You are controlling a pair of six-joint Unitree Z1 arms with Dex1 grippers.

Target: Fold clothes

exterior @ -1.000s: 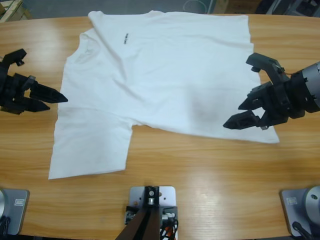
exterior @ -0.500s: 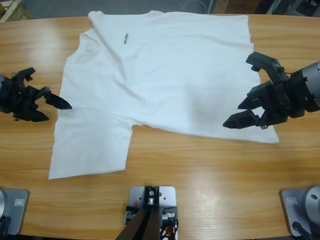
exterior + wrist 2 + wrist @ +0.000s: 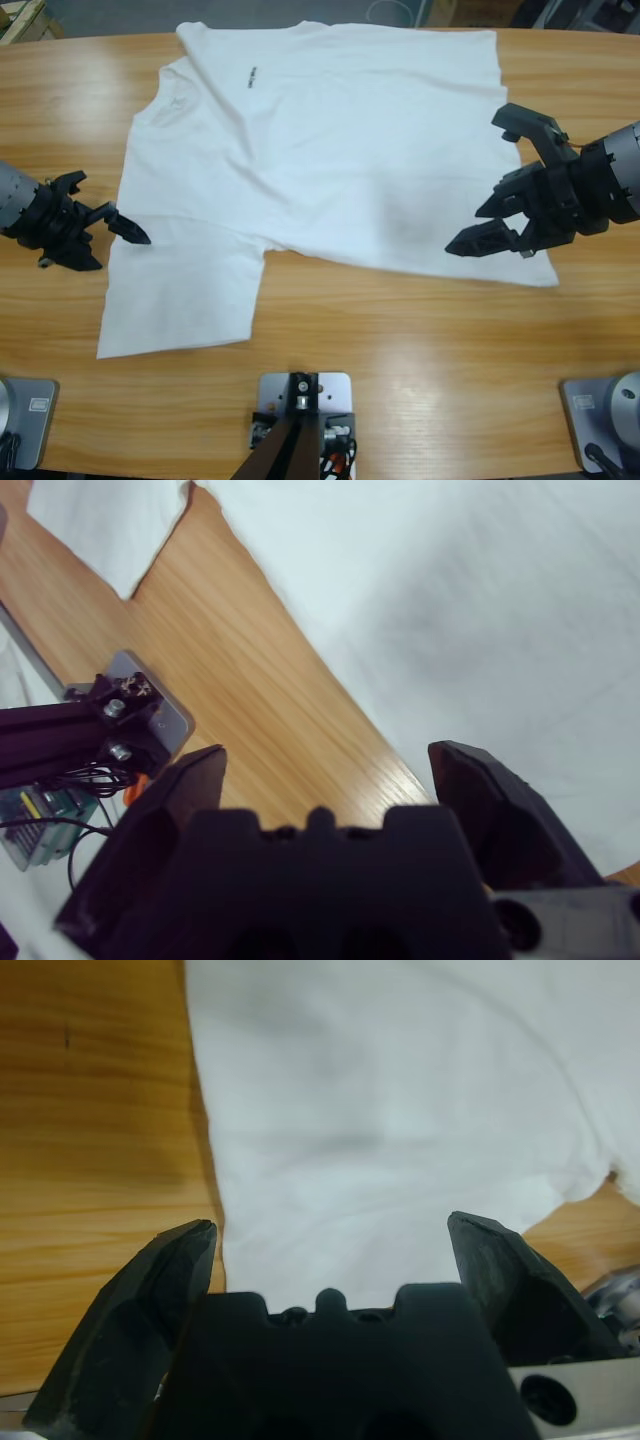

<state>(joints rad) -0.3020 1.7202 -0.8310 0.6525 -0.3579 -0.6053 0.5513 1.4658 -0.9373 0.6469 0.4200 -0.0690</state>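
On the wooden table (image 3: 400,330) lies one white T-shirt (image 3: 320,150), spread flat, its small dark collar print unreadable. Two grippers flank it: the left gripper (image 3: 115,228) and right gripper (image 3: 500,215). Both wrist views show wide-open, empty jaws over the cloth edge.

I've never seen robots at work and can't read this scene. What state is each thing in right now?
T-shirt: spread flat on the table, unfolded, one sleeve toward the near edge.
Left gripper: open, its tips at the shirt's edge by that sleeve, holding nothing.
Right gripper: open, above the shirt's other end, holding nothing.
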